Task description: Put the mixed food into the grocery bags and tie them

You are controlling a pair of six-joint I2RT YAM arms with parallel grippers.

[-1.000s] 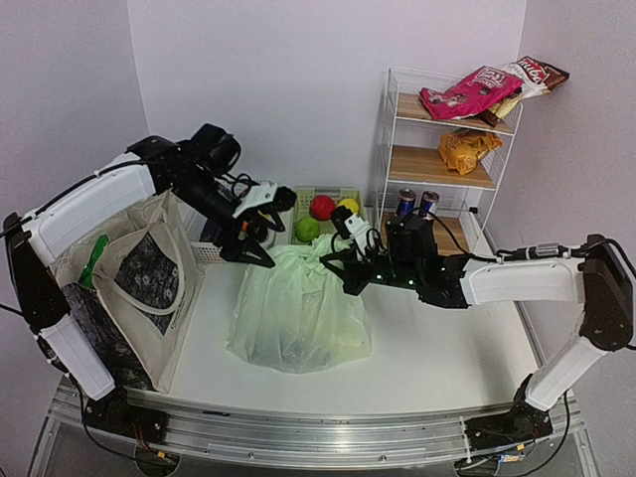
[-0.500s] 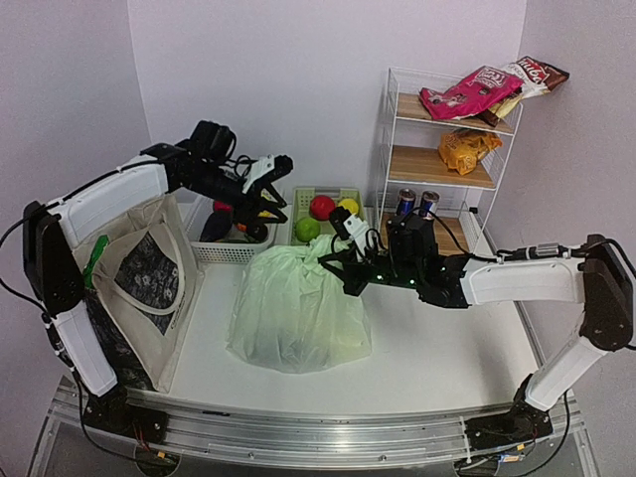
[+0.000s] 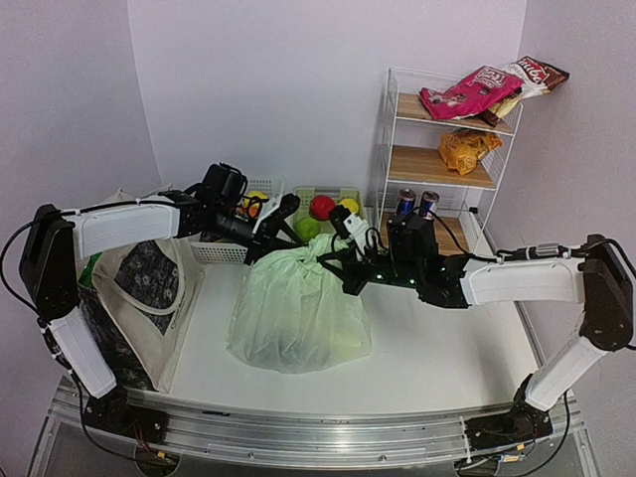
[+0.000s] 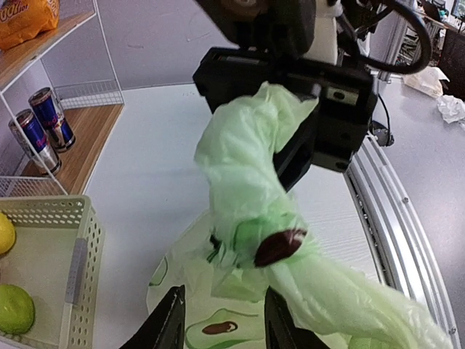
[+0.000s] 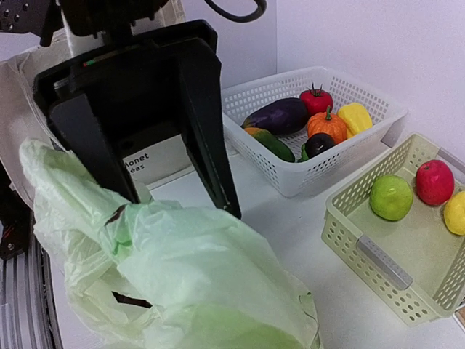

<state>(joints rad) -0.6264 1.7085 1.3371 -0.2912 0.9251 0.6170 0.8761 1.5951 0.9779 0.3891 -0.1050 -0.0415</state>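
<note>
Tying step on the plastic bag [image 3: 298, 313] — it sits bulging mid-worktop [image 3: 437, 348], with the right gripper [image 3: 336, 260] clamped on its twisted handle. Left gripper [image 3: 278, 221] is at the neck, jaws apart, no clear grip. Next: close left on the free handle, then cross the two — thin film probably slips easily.

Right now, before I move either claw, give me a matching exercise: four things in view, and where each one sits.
Things:
1. pink crisp packet
2. drink cans
3. eggplant
4. plastic bag

Places:
A. white basket
B. top shelf
C. middle of the table
D. bottom shelf

Pairs: 1-B, 2-D, 3-A, 4-C.
</note>
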